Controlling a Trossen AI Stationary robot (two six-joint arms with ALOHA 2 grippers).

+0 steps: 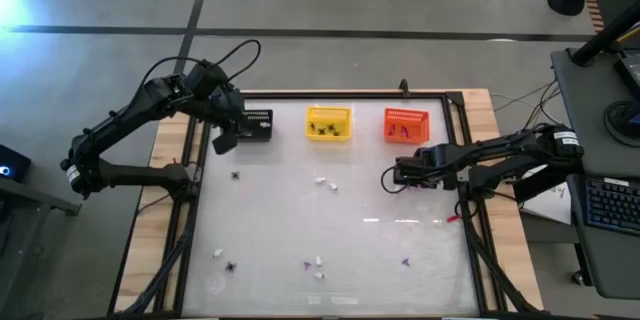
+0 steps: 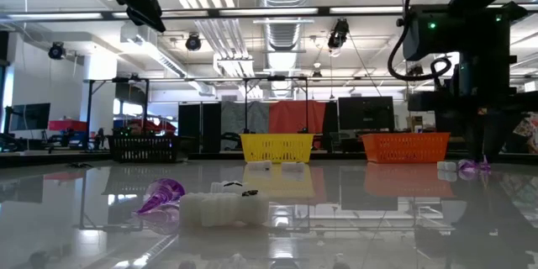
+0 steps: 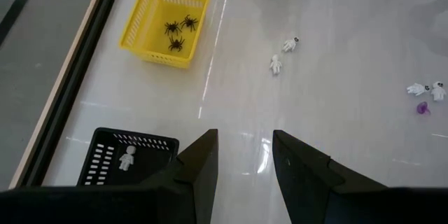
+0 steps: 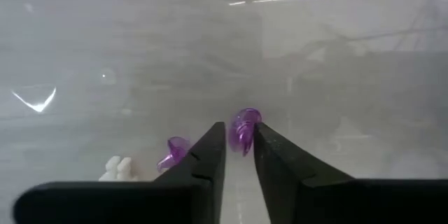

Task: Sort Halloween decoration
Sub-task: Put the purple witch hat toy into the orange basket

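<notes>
3 baskets (image 1: pixel 328 123) in a row at table's (image 1: pixel 330 230) far edge, left claw (image 1: pixel 224 140) just by the leftmost, trinkets (image 1: pixel 325 183) scattered nearer, right claw (image 1: pixel 386 180) among them.

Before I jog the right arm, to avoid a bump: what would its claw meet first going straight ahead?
Probably the purple bit already between the right claw tips; beyond it only bare table shows.
</notes>
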